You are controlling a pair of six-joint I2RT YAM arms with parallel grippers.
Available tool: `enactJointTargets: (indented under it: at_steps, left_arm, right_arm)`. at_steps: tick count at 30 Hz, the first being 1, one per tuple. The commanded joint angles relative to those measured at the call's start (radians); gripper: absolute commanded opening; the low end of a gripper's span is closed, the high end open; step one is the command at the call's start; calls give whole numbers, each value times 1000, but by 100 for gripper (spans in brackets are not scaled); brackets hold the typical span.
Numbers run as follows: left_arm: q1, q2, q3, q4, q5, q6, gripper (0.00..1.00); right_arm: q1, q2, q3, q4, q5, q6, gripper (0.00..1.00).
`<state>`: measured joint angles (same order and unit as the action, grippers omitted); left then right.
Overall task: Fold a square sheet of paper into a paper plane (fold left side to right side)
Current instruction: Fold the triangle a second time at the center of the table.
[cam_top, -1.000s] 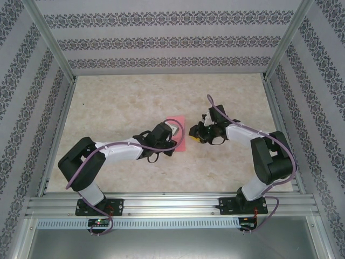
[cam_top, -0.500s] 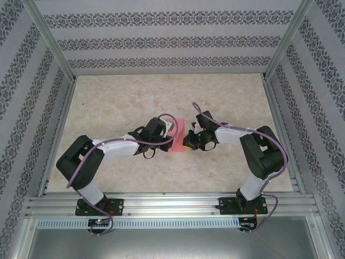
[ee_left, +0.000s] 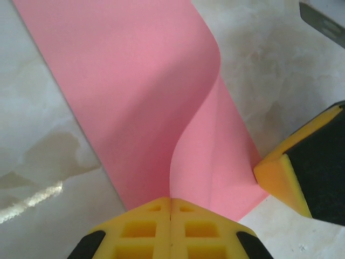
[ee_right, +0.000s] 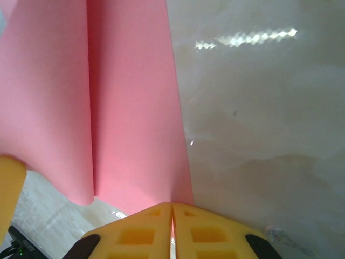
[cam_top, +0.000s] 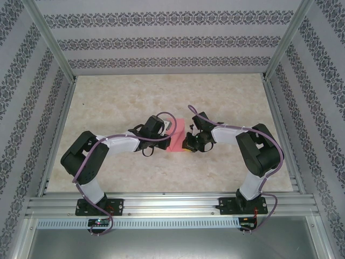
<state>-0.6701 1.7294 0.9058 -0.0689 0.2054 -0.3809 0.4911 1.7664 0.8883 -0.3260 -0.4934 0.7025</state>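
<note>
This looks like a robotics lab test cell, not a home or a shop. An aluminium frame point(cam_top: 52, 46) of bare extrusions boxes in the work area. The walls point(cam_top: 172, 40) hung inside it are flat panels printed with repeating ornamental bands, more like a backdrop than room walls. The table point(cam_top: 124, 97) has a marble-look top. At its near edge a slotted metal rail point(cam_top: 172, 205) carries a left arm point(cam_top: 121, 144) and a right arm point(cam_top: 229, 132), which meet over a pink sheet point(cam_top: 177, 141). What lies beyond the panels cannot be seen, so the building is probably a lab but might be a workshop.
</note>
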Motion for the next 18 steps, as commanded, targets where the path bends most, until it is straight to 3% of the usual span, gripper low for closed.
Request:
enactJointTargets:
  at_steps: [1, 18]
  left_arm:
    - [20, 27, 40, -13, 25, 28, 0]
    - [52, 81, 114, -87, 43, 80, 0]
  right_arm:
    - [12, 33, 7, -36, 59, -27, 11]
    - [15, 34, 6, -45, 61, -41, 12]
